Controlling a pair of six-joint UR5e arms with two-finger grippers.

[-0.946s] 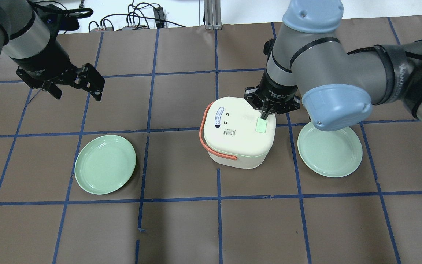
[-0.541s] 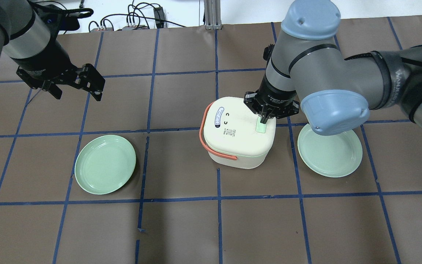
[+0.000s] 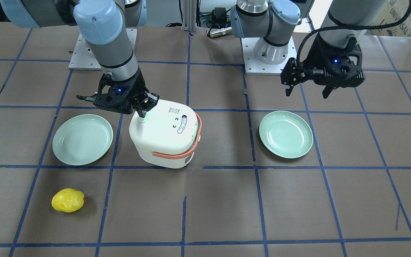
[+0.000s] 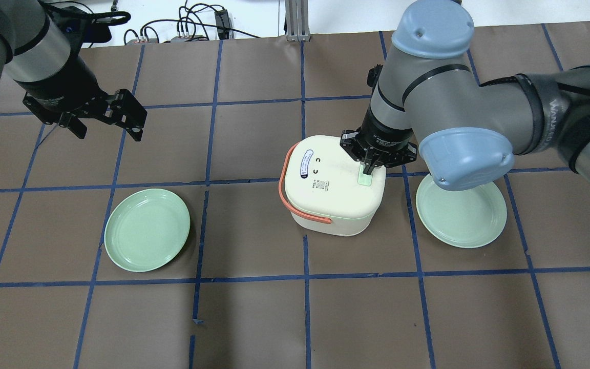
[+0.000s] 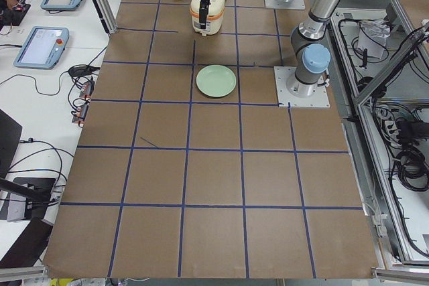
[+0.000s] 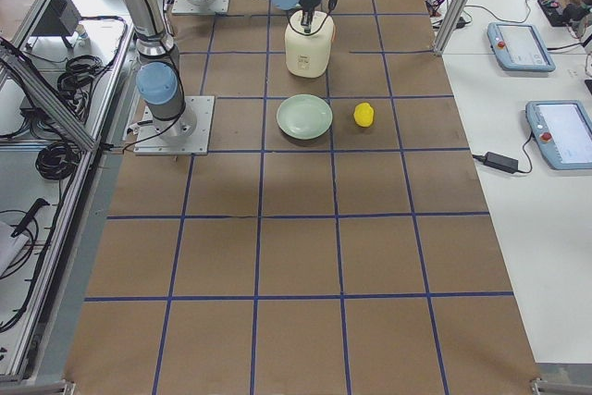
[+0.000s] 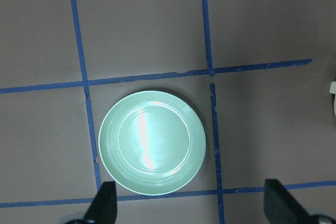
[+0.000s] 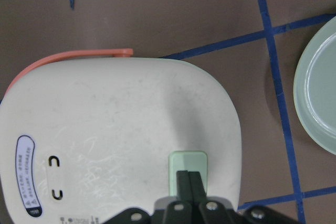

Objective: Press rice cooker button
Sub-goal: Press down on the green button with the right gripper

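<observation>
Where its fingers were pressed together, right gripper had descended onto green button, at lid's right edge of rice cooker, mid-tabletop; press judged begun. Left gripper stood spread wide, idle, well apart.

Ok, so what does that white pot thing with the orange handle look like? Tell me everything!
It's a cream-white, plastic-looking rice cooker, squarish with rounded corners, standing upright on the brown papered table between two green plates, touching neither. An orange handle lies folded down around one side. Its closed lid carries an oval blue-edged label, small dark markings and a pale green rectangular button. The right gripper, fingers shut together, points straight down with its tips seemingly on that button.
</observation>
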